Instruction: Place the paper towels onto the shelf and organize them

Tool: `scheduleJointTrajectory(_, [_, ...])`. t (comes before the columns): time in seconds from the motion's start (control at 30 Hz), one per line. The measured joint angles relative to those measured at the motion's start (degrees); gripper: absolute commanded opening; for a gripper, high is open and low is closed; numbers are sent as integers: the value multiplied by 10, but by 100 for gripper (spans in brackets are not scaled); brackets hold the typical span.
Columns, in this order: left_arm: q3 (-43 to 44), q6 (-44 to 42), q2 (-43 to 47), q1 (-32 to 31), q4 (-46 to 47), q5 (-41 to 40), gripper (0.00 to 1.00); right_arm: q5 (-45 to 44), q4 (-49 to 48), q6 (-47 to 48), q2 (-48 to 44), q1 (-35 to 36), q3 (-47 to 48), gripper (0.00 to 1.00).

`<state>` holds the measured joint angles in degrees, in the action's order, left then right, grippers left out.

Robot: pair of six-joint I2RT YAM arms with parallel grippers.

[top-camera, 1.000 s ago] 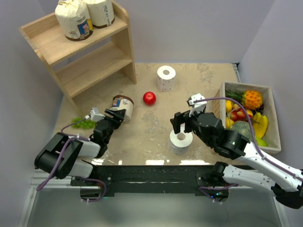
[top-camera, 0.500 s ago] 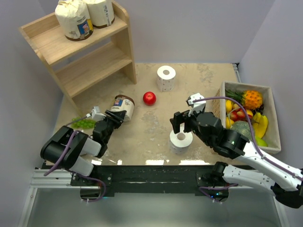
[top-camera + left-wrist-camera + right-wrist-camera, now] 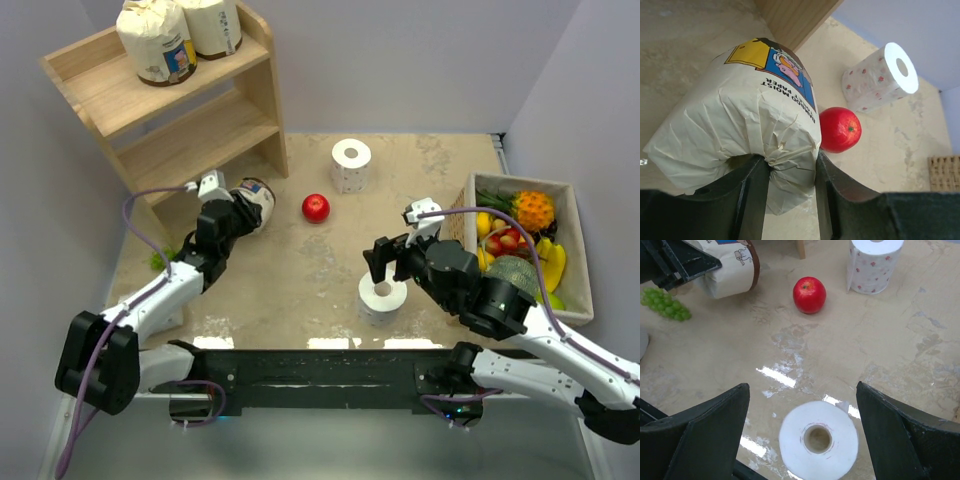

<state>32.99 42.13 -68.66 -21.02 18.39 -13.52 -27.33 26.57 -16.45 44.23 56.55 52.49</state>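
My left gripper (image 3: pixel 232 216) is shut on a cream-wrapped paper towel roll (image 3: pixel 252 203) and holds it lying sideways near the foot of the wooden shelf (image 3: pixel 180 110). In the left wrist view the fingers (image 3: pixel 827 195) pinch the roll's (image 3: pixel 740 130) crumpled end. My right gripper (image 3: pixel 390 258) is open, its jaws wide apart above an upright bare white roll (image 3: pixel 383 295), which also shows in the right wrist view (image 3: pixel 818 439). Another white roll (image 3: pixel 351 165) stands at the back. Two wrapped rolls (image 3: pixel 155 40) (image 3: pixel 212 22) stand on the shelf's top tier.
A red apple (image 3: pixel 316 208) lies just right of the held roll. Green grapes (image 3: pixel 665 305) lie at the left under my left arm. A box of fruit (image 3: pixel 572 300) stands at the right edge. The shelf's lower tiers hold nothing.
My left arm has stretched out and carried the wrapped roll up and back toward the shelf's foot. The right gripper has barely moved and stays open over the white roll.
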Motion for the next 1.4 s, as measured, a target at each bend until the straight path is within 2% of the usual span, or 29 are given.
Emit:
scheduleJointTrajectory(0.2, [156,-106,-17,-3,-237,-19,42,0,0,0,-10,0,0,91])
scheduleJointTrajectory(0.27, [197,-136,-33,-9,-307,-29,46,0,2,0,-10,0,0,91])
scheduleJointTrajectory(0.37, [238,-183,-56,-22,-392,-33,46,-1,6,0,-11,0,1,91])
scheduleJointTrajectory(0.5, [267,-219,-80,-34,-457,-32,47,-1,7,0,-12,0,1,91])
scheduleJointTrajectory(0.6, [284,-244,-105,-39,-493,-32,49,0,9,0,-11,0,1,91])
scheduleJointTrajectory(0.7, [294,-264,-116,-42,-513,-33,57,-1,10,0,-11,0,2,91])
scheduleJointTrajectory(0.73, [300,-271,-117,-42,-517,-32,63,-1,10,0,-11,0,2,91])
scheduleJointTrajectory(0.83, [322,-293,-121,-42,-529,-29,70,0,11,0,-11,0,3,91])
scheduleJointTrajectory(1.13, [343,-332,-121,-49,-548,29,73,0,13,0,-10,0,3,91])
scheduleJointTrajectory(1.4, [343,-333,-114,-137,-579,30,73,0,14,0,-3,0,7,91])
